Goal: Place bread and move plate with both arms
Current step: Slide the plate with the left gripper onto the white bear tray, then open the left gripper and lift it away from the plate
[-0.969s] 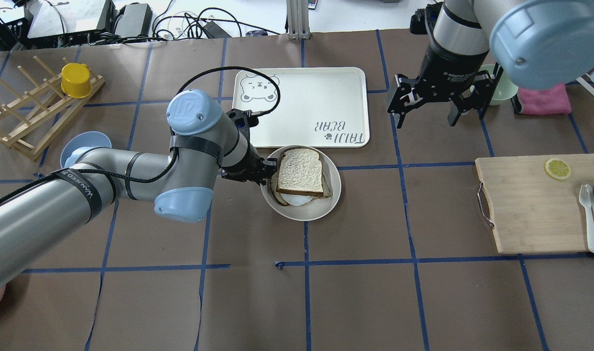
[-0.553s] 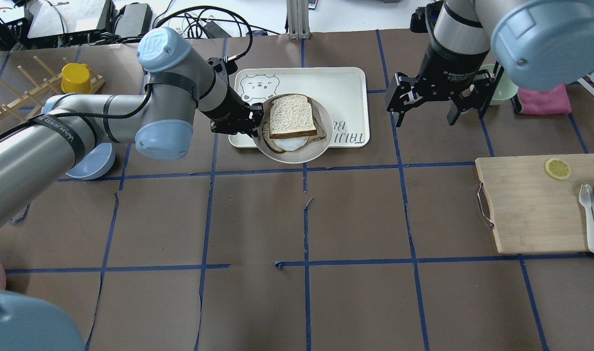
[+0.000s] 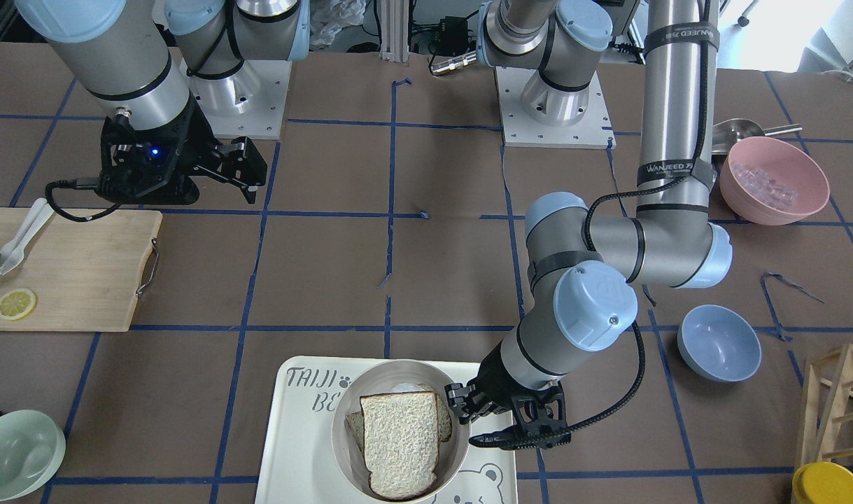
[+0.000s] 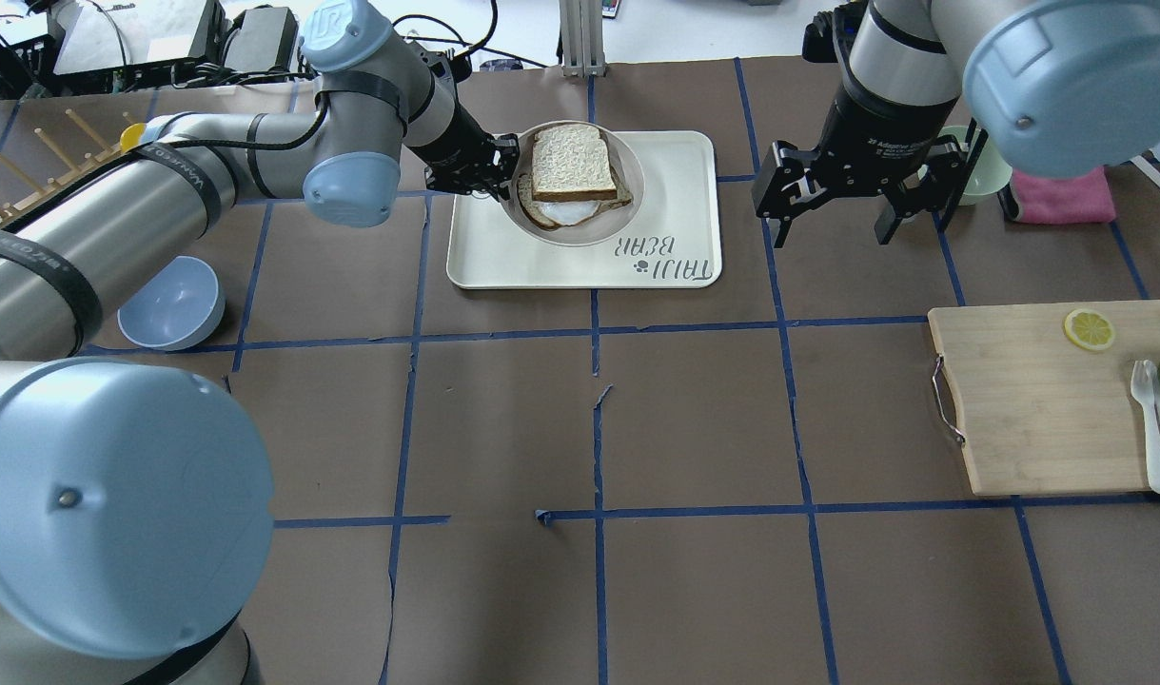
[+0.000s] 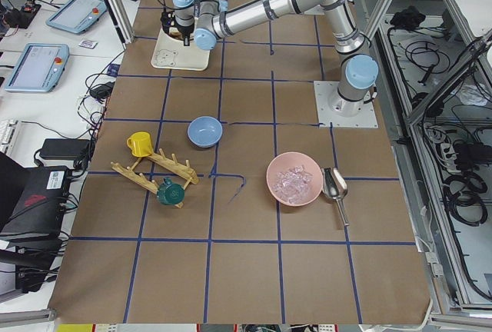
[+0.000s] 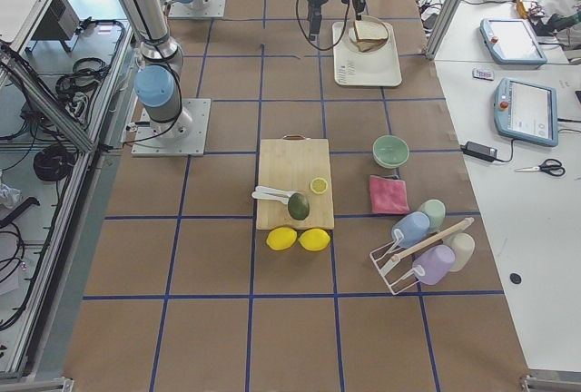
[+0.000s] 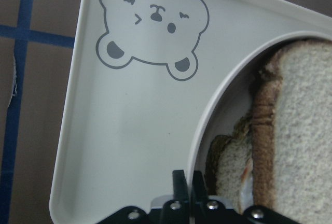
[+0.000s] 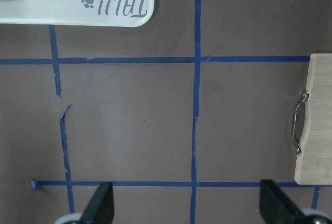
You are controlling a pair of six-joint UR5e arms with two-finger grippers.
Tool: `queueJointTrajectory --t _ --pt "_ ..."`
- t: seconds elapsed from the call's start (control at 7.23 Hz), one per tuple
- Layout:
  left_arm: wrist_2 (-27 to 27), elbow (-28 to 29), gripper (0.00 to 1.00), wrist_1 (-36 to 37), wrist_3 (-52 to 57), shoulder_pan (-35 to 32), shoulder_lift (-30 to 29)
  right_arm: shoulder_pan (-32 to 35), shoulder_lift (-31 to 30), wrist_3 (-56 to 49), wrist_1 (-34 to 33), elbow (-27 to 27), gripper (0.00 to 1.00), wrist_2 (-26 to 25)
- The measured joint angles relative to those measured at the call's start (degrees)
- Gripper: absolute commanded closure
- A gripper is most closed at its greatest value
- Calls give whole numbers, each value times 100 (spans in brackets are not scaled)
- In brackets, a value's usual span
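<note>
**Item 1. Left arm** [image 4: 208,162]: stretched to the far side of the table.

**Item 2. Tray** [image 4: 675,181]: white, bear-printed, flat on the table.

**Item 3. Plate** [image 4: 587,231]: over the tray's far part, its edge overlapping the tray's far rim from overhead. Whether it was seated or just clear of the tray could not be told.

**Item 4. Bread** [image 4: 569,162]: on the plate, stacked over a darker slice with egg [image 4: 565,211].

**Item 5. Right gripper** [image 4: 834,233]: jaws spread, empty, hanging well apart from the tray.

**Item 6. Left gripper** [image 4: 499,176]: pinched on the plate's rim.

**Handling note:** A one-sided rim hold would likely tip the plate, and the loose top slice might slide. I would keep the plate level, bring it fully inside the tray's rim, lower it slowly, and let go only once it sat flat.
</note>
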Motion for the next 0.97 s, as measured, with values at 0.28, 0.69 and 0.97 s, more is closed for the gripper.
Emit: queueJointTrajectory --t 0.28,0.69,0.97 --pt "4 207 100 63 5 1 -339 -11 -9 1 -14 -8 0 -20" --pt "48 183 0 157 43 1 -423 -19 -52 -3 -1 -34 0 -20" --pt "216 132 0 112 148 -67 -134 -23 -79 0 9 -33 0 -43"
